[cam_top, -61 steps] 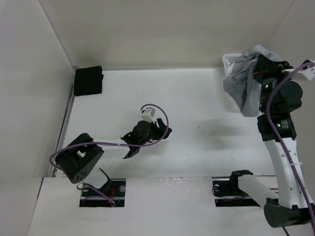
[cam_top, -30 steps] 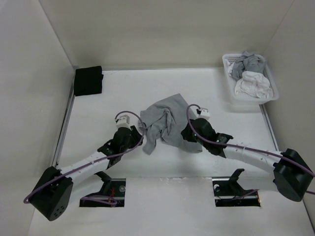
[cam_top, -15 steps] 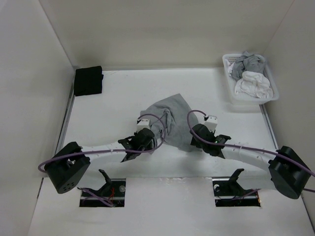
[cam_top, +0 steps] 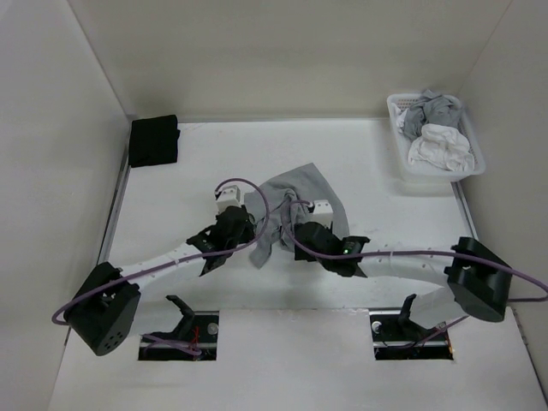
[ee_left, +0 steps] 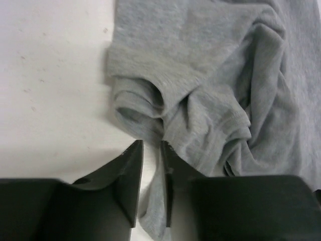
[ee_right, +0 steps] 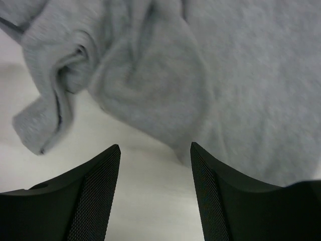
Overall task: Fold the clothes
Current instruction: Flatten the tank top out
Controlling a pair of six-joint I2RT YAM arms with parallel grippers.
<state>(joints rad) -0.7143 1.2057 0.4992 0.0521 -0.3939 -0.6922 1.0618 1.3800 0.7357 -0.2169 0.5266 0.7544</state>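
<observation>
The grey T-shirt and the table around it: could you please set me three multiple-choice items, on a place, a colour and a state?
1. Where does the white basket stand? A. the table's far right corner B. its near left corner C. its middle
2. What colour is the cloth bundle at far left? A. red B. black C. yellow
3. How do the right fingers stand? A. shut on the basket B. shut on a sleeve C. wide open, gripping nothing
1 A: it sits far back on the right. 2 B: it is plainly black. 3 C: bare table shows between them, the grey T-shirt just beyond.
</observation>
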